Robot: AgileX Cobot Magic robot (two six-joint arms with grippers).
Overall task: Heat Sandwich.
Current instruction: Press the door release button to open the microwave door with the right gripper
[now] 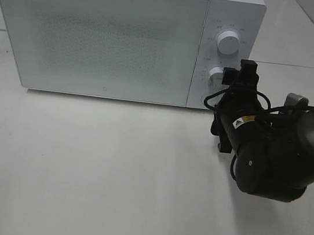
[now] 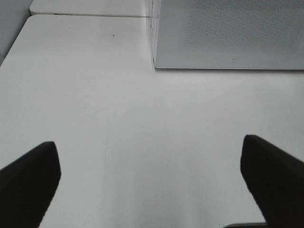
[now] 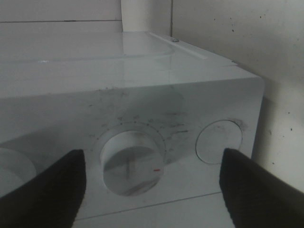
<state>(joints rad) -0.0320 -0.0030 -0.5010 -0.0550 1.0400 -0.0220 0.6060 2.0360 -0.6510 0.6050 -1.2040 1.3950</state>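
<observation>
White surface [image 1: 108, 175] bearing the microwave [image 1: 98, 33] (door shut); right hand [image 3: 152, 164], fingers spread, flanks its lower dial [image 1: 215, 75]; left hand [image 2: 152, 166], likewise spread, hovers above the surface.

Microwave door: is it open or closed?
Shut. The microwave door sits flat against the front, flush beside the control panel.

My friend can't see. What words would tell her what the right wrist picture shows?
The right tool, open, faces a round white dial on the white microwave, with one dark finger showing on each side of it. A round white button sits beside the dial.
</observation>
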